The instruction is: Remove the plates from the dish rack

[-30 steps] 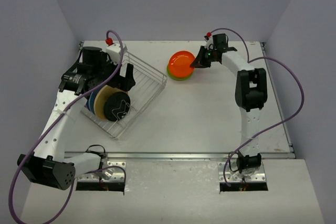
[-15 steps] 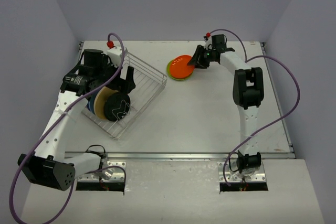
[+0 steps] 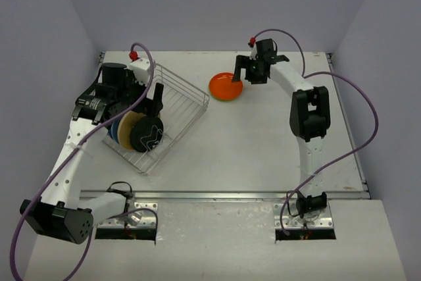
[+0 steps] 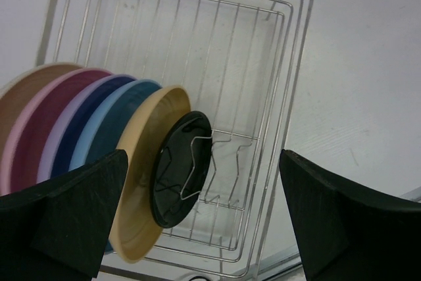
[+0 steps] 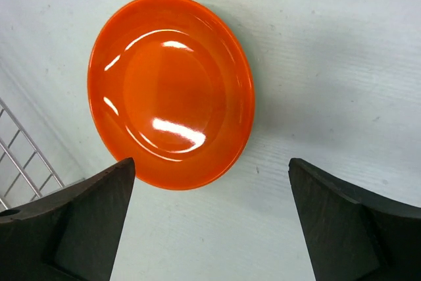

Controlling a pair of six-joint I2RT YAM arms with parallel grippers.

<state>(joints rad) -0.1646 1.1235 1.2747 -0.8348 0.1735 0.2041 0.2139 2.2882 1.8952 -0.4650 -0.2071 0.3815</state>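
Note:
The dish rack (image 3: 177, 106) (image 4: 263, 64) stands at the left of the table, with several plates upright in a row at its near end. In the left wrist view the row runs from a black plate (image 4: 181, 169) through tan (image 4: 141, 182), blue (image 4: 99, 129), lavender and pink to cream. My left gripper (image 3: 146, 106) (image 4: 202, 162) hangs open above the black and tan plates, touching neither. An orange plate (image 3: 225, 86) (image 5: 171, 90) lies flat on a green plate at the back of the table. My right gripper (image 3: 245, 76) (image 5: 212, 169) is open just above its back right rim, with nothing between its fingers.
A corner of the rack's wire (image 5: 20, 156) shows at the left of the right wrist view, close to the orange plate. Grey walls enclose the table on three sides. The purple cables loop over both arms.
My right gripper has opened and let go of the orange plate, which now lies flat, and stays just above it. My left gripper has shifted slightly over the racked plates, jaws a little narrower.

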